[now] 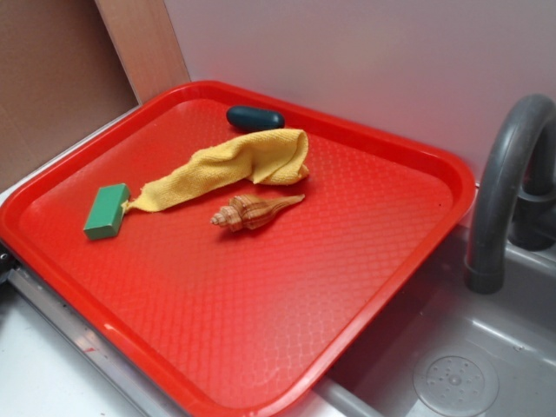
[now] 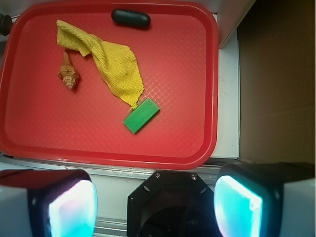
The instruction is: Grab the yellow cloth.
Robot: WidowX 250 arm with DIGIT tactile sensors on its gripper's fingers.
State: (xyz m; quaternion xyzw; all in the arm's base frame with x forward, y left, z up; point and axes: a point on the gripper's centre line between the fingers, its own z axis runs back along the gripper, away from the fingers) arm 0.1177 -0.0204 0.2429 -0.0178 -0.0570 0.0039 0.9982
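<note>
A red tray (image 1: 382,287) lies beside a sink, its lower right half bare and open to approach. The yellow cloth (image 1: 234,167) sprawls across the upper left, hemmed in on three sides: a green block (image 1: 106,211) touching its thin lower-left tip, a seashell (image 1: 250,211) just below its middle, a dark oval object (image 1: 254,118) close behind its folded end. At the right edge of the frame a grey faucet (image 1: 508,187) arches above the tray's corner

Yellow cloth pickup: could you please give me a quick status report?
Tool open, well short of the tray. Yellow cloth untouched, one corner meeting green block. Shell beside it.
</note>
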